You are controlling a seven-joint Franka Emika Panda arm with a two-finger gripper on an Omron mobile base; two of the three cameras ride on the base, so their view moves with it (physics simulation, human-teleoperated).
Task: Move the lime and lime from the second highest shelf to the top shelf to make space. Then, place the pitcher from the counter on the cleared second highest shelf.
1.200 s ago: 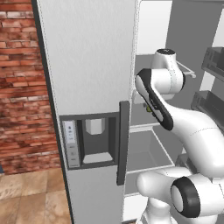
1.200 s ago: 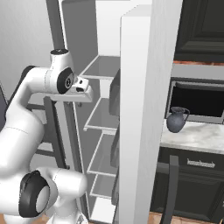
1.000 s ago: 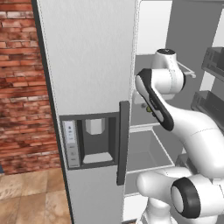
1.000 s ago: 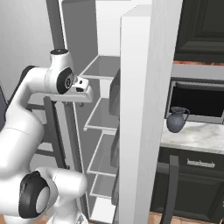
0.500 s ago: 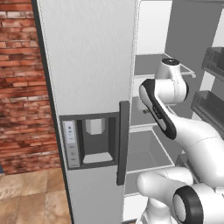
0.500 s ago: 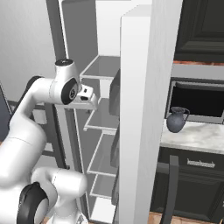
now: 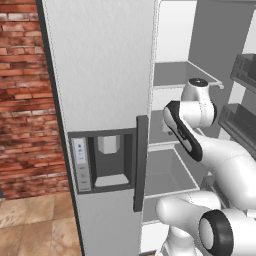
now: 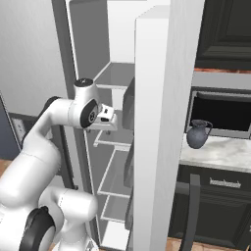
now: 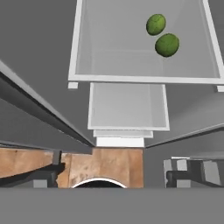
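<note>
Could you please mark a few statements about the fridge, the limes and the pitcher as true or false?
1. The two small round dark-green limes lie on the same flat grey shelf. True.
2. The small dark blue-grey pitcher stands inside the fridge. False: it stands on the pale marble counter to the right of the fridge.
3. The pitcher stands upright. True.
4. The shelved compartment is closed. False: its white door stands open and the shelves are in plain view.
5. One lime lies on the floor. False: both lie on the shelf, close together.
</note>
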